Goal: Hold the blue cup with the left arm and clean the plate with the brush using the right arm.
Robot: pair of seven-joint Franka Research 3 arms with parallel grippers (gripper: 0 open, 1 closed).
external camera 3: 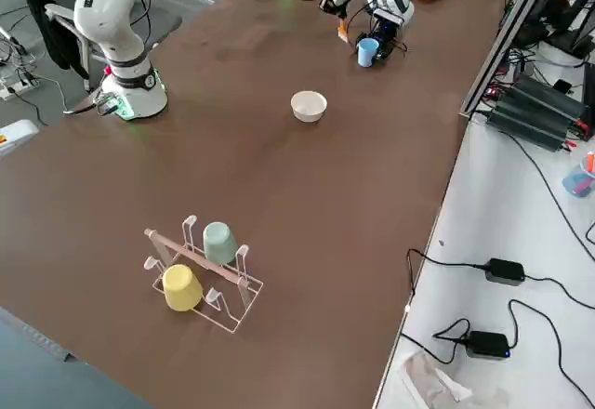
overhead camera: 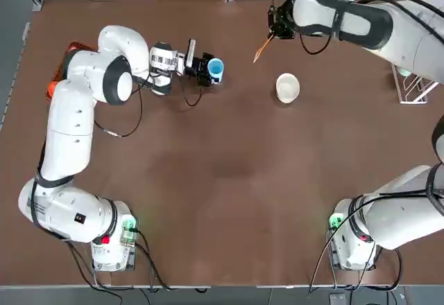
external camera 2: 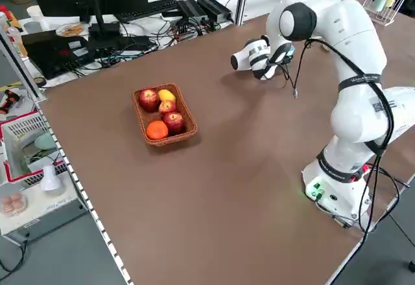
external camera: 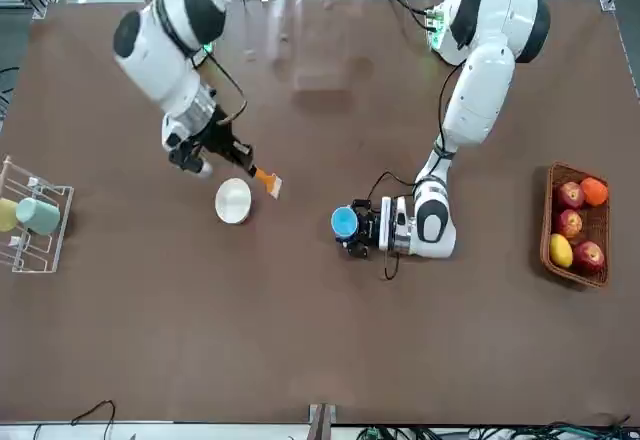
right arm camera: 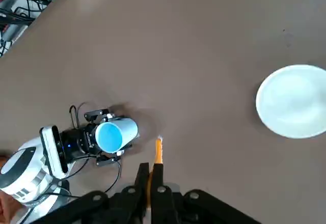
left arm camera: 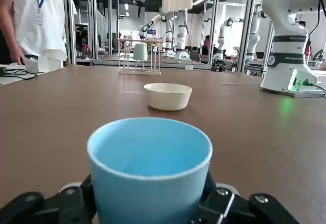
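Two grippers are busy: the left gripper (overhead camera: 205, 70) lies low on the table (overhead camera: 222, 180), jaws part open around the upright blue cup (overhead camera: 216, 67). The right gripper (overhead camera: 279, 26) hangs above, pinched tight on the brush (overhead camera: 262, 46), near the plate (overhead camera: 287, 87), which sits apart from the cup.

Left tool (left arm camera: 147, 208) cut off by edge behind blue cup (left arm camera: 150, 170).
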